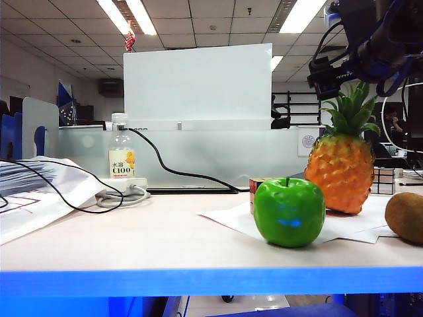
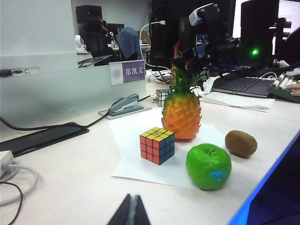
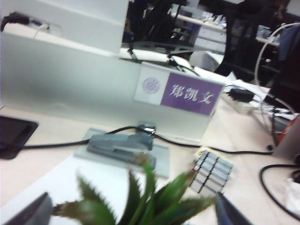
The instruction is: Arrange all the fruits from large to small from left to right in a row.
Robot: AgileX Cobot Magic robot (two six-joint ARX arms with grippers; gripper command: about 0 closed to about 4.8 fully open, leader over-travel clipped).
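Right gripper [image 3: 131,211] is seen held above the green spiky crown [image 3: 140,201] of the tall orange pineapple [image 1: 340,162], its two dark fingertips [image 3: 33,213] spread wide on either side of the leaves, nothing clamped between them; whether the leaves are touched cannot be told. From the exterior view the black right arm [image 1: 360,46] is shown coming down from the upper right over the pineapple. Left gripper [image 2: 130,213] is seen raised well above the level of the pale desk [image 2: 70,187], its dark fingers pressed together, nothing held, well apart from the fruits. Pineapple is stood upright on a white paper sheet [image 2: 136,140]. Glossy green apple [image 2: 208,166] is placed on the same sheet in front of the pineapple, near the blue desk edge. Small brown fuzzy kiwi [image 2: 241,143] is laid just beside the apple and pineapple, toward the right of the exterior view. Multicoloured puzzle cube [image 2: 157,145] is set on the sheet beside the pineapple. Grey stapler [image 3: 122,143], a second grey-tiled cube [image 3: 213,171] and a purple name plate [image 3: 190,93] are seen behind. Clear bottle with yellow label [image 1: 121,148] is stood far left by the partition.
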